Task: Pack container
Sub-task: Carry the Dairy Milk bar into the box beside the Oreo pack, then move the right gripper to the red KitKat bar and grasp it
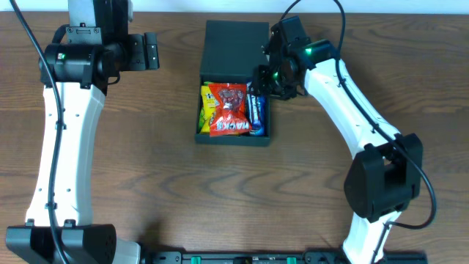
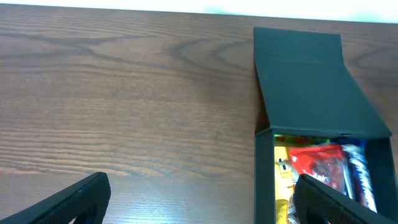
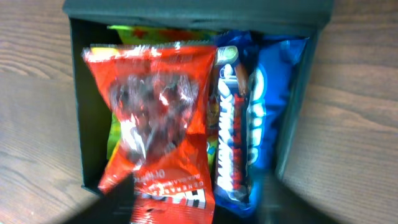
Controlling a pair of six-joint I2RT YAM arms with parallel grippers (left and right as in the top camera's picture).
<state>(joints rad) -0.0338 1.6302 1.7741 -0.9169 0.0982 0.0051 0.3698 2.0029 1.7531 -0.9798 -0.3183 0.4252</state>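
Note:
The container is a dark square box in the middle of the table, its flap lid lying open behind it. Inside lie a red snack packet, a yellow packet and blue packets. My right gripper hovers over the box's back right corner. In the right wrist view its blurred fingers stand wide apart on either side of the red packet, which rests in the box beside a blue packet. My left gripper is open, up and left of the box.
Bare wood-grain table surrounds the box. In the left wrist view, the left gripper spans bare table and the box's left wall, with the lid beyond. Both arm bases stand at the front edge.

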